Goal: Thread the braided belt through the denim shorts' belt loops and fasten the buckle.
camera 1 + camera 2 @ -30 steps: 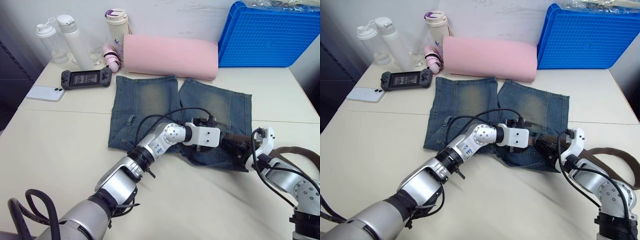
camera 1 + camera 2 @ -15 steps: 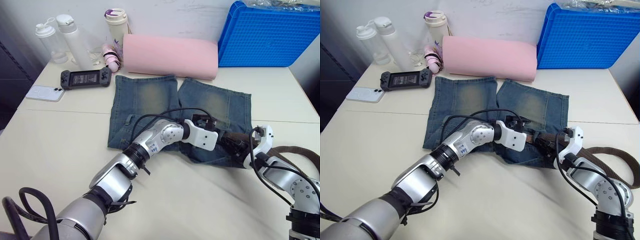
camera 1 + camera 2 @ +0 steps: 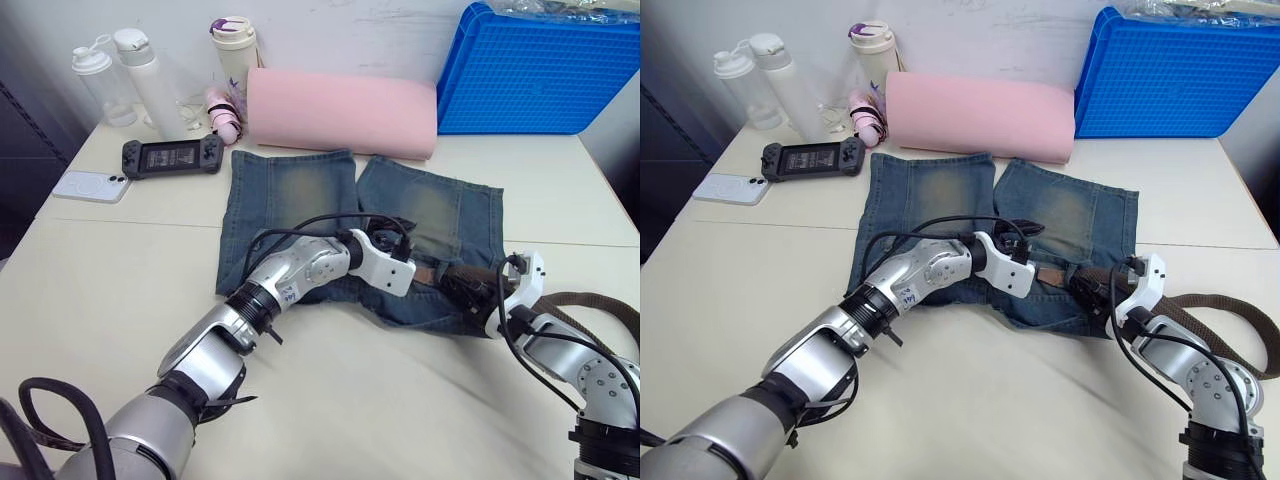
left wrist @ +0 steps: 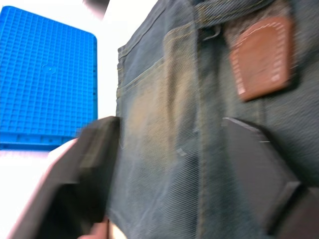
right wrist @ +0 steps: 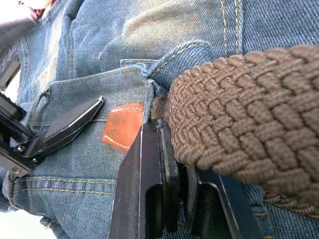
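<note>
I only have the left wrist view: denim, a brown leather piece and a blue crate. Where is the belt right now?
Observer: The braided belt is at the right gripper, whose fingers are closed on it; its tip, the leather piece, pokes out through a belt loop.
Operator: Is my left gripper holding anything?
Observer: No. The left gripper is open, hovering over the shorts near the waistband.
Operator: Where does the rest of the belt go?
Observer: It trails off toward the table's right edge, behind the right arm.
</note>
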Controlling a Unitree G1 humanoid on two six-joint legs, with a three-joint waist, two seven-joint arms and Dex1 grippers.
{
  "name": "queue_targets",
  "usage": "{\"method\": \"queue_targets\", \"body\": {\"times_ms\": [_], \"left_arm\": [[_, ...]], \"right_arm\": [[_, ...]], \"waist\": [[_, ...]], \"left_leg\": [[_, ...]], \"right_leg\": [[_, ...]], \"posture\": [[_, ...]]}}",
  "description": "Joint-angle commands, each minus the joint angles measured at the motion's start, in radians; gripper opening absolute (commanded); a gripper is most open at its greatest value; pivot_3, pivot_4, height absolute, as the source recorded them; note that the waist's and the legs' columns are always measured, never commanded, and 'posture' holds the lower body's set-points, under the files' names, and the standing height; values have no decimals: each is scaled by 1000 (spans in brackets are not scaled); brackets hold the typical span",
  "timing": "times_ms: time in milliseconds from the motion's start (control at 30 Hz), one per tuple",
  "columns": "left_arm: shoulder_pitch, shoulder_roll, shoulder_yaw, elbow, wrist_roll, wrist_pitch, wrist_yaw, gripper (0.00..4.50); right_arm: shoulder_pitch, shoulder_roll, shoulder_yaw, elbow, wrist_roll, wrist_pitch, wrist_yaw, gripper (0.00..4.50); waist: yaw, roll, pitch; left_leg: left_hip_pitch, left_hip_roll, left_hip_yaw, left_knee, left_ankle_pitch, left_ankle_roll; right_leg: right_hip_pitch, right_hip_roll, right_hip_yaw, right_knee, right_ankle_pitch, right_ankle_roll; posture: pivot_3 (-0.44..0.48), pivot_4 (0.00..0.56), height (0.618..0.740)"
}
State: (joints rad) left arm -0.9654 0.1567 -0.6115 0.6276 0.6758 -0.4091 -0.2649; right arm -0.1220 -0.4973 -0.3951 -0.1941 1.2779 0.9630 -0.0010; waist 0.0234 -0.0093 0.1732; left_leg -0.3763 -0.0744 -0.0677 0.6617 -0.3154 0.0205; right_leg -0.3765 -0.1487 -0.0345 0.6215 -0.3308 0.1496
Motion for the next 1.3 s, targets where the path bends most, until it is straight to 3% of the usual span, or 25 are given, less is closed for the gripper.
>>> {"method": "queue_targets", "body": {"times_ms": [33,267,500,667,967,1300], "left_arm": [[6,-6,-12,-33,6,-35,-1,1639],[54,36,-39,-80,-1,-112,-60,1639],[91,30,-30,-136,52,-47,-33,1639],[68,13,-46,-108,84,-25,-27,1639],[72,12,-68,-76,46,-98,-131,1639],[68,6,-44,-52,60,-81,-81,1639]], "right_arm": [[16,11,8,2,-12,19,-12,0],[26,18,3,-6,-12,16,-16,0],[38,30,-3,-21,-12,8,-24,0],[43,34,-10,-30,-7,7,-34,0],[48,41,-17,-37,-8,0,-43,0],[57,59,-4,-46,-18,-13,-45,0]], "waist": [[0,0,0],[-1,0,0],[-1,0,0],[0,0,0],[1,0,0],[0,0,0]], "left_leg": [[0,0,0,0,0,0],[0,0,0,0,0,0],[0,0,0,0,0,0],[0,0,0,0,0,0],[0,0,-1,0,0,0],[0,0,-1,0,0,0]], "right_leg": [[0,0,0,0,0,0],[0,0,0,0,0,0],[0,0,0,0,0,0],[0,0,0,0,0,0],[0,0,0,0,0,0],[0,0,0,0,0,0]], "posture": [[0,150,740],[0,150,740],[0,150,740],[0,150,740],[0,150,740],[0,150,740]]}}
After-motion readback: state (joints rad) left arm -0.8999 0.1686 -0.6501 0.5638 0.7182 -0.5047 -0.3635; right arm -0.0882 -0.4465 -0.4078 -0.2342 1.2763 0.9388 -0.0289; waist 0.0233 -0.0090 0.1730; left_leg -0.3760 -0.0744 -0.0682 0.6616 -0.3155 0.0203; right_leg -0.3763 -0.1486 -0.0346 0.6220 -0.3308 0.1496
